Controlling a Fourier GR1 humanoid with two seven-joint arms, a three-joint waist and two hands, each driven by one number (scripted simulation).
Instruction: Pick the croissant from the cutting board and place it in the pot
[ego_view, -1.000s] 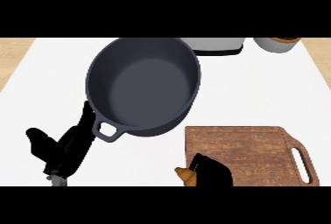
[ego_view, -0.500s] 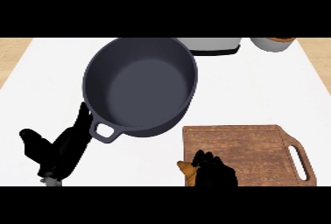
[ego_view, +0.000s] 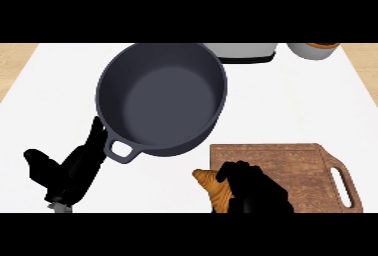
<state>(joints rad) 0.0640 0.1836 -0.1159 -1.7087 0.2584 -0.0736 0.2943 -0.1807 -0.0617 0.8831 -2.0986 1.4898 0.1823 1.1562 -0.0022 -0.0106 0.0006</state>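
The croissant (ego_view: 209, 186) has its long axis running from the view's lower edge up and slightly left. Its pointed end shows just left of the right hand's (ego_view: 252, 190) fingers, which curl round it at the left edge of the cutting board (ego_view: 303, 167). Beyond those fingers, the pot (ego_view: 162, 97) on the surface (ego_view: 295, 100) holds nothing. The left hand (ego_view: 70, 170) rests with straight fingers, their tips beside the pot's handle.

pot (ego_view: 162, 100): dark grey metal, matt
cutting board (ego_view: 295, 165): brown wood, visible grain
croissant (ego_view: 210, 185): golden, glossy crust
counter (ego_view: 295, 100): white, smooth
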